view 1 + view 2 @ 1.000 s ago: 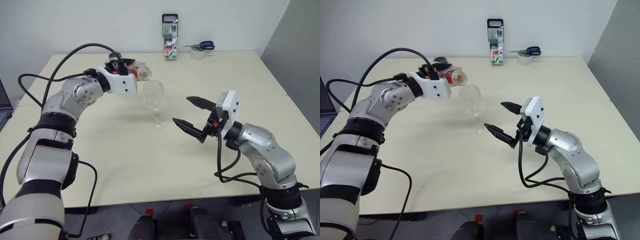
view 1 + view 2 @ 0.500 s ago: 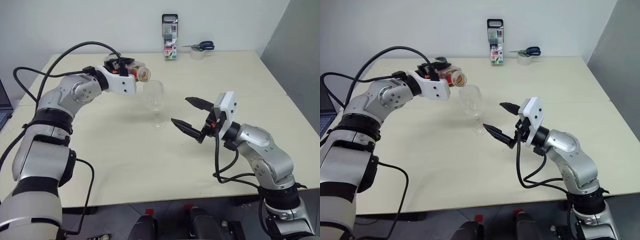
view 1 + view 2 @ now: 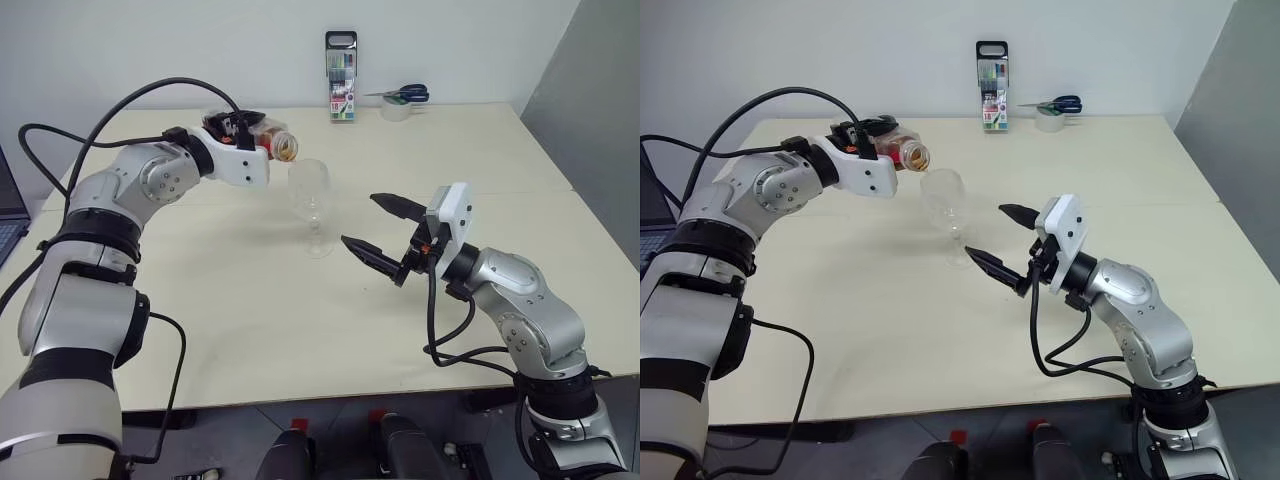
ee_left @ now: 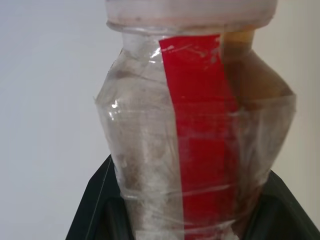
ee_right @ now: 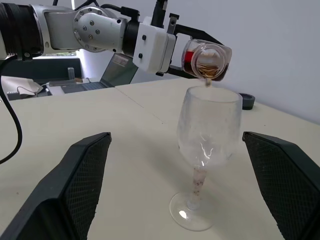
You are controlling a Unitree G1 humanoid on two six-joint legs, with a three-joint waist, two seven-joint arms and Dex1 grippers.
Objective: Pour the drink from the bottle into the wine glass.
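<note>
Rolled further over, the bottle (image 5: 206, 59) in the clamped left tool (image 3: 262, 146) mouths just above the wine glass (image 5: 207, 145) rim; right tool (image 3: 385, 231) gapes empty.

Both arms are the same build: chunky silver-grey metallic shells split by black ring joints, getting slimmer toward the wrists. The left arm (image 3: 110, 215), down the left side of the frame, ends in a boxy white wrist block with small dark screw holes and a bit of orange-red trim. A thick black cable (image 3: 150, 100) arcs over it at upper left, and another loops low at lower left. The right arm (image 3: 520, 300), at lower right, has the same white block, red accents, a black cable curling under it, and two black pointed fingers (image 3: 395, 205) with a mesh-textured inner face.
</note>
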